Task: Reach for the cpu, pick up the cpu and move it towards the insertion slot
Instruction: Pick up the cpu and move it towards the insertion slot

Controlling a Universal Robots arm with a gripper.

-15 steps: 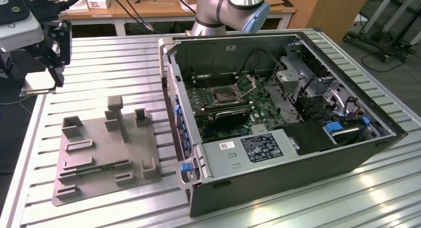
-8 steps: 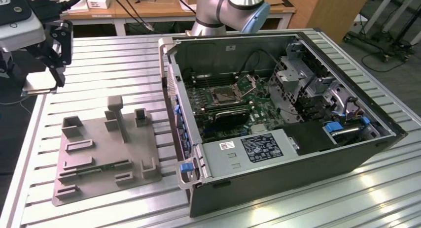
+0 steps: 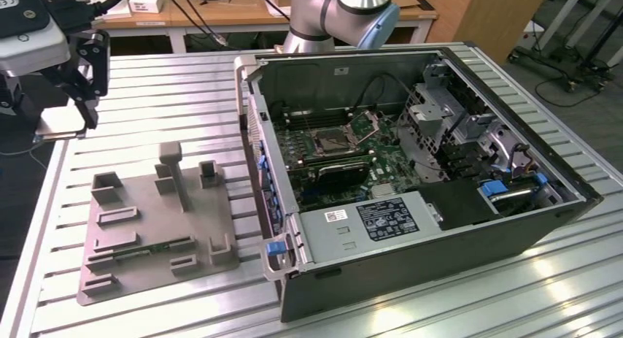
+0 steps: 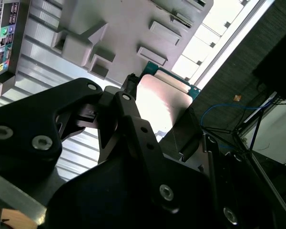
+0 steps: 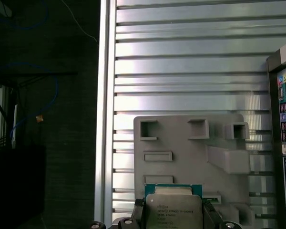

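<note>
My gripper (image 3: pixel 68 120) hangs high over the table's far corner at the exterior view's left, shut on the cpu (image 3: pixel 57 126), a flat silvery square held by its edges. In both wrist views the black fingers (image 5: pixel 138 214) clamp opposite sides of the cpu (image 5: pixel 173 204) (image 4: pixel 158 105), whose metal top and green rim show between them. It is held well above the grey tray (image 3: pixel 146 221). The insertion slot (image 3: pixel 330 139), a square silver-framed socket with its bracket raised, sits on the motherboard inside the open computer case, far toward the exterior view's right of the gripper.
The open computer case (image 3: pixel 409 228) lies on the ribbed metal table (image 3: pixel 175 97), its raised side wall (image 3: pixel 255 141) between tray and motherboard. A thin green memory stick (image 3: pixel 146 252) lies on the tray among upright blocks (image 3: pixel 171 170). The table edge (image 5: pixel 104 119) drops off beside the tray.
</note>
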